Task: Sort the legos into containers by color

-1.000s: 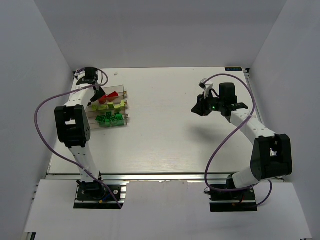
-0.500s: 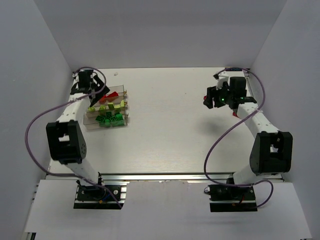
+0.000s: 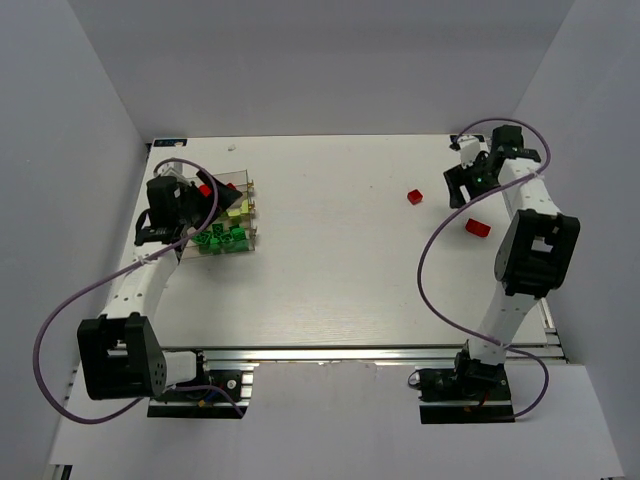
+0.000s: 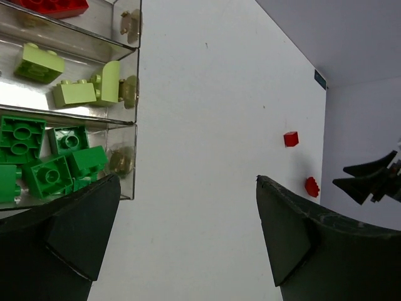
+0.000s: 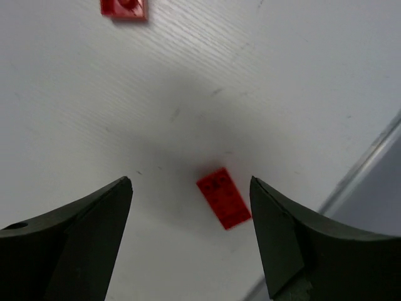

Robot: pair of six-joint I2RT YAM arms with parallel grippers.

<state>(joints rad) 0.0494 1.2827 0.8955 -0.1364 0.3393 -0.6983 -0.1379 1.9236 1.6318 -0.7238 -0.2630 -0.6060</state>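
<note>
The clear tray [image 3: 249, 183] [image 4: 134, 75] sits at the far left, with red legos [image 3: 205, 188] [image 4: 53, 5], lime legos [image 3: 238, 208] [image 4: 75, 94] and green legos [image 3: 226, 240] [image 4: 22, 135] each in their own compartment. My left gripper [image 3: 215, 206] [image 4: 188, 182] hangs open and empty over the tray's near side. Two red legos lie on the table at the right: a small one [image 3: 415, 196] [image 5: 125, 7] [image 4: 291, 138] and a longer one [image 3: 478, 228] [image 5: 223, 197] [image 4: 312, 186]. My right gripper [image 3: 463, 186] [image 5: 190, 180] is open above the longer one, not touching it.
The table's right edge with its metal rail [image 3: 545, 320] [image 5: 360, 182] runs close to the longer red lego. White enclosure walls [image 3: 80, 150] surround the table. A purple cable [image 3: 440, 240] loops from the right arm over the table.
Both grippers have opened. The right arm swung to the far right corner, and two red legos now lie uncovered on the table. The left arm drew back toward the near side of the tray.
</note>
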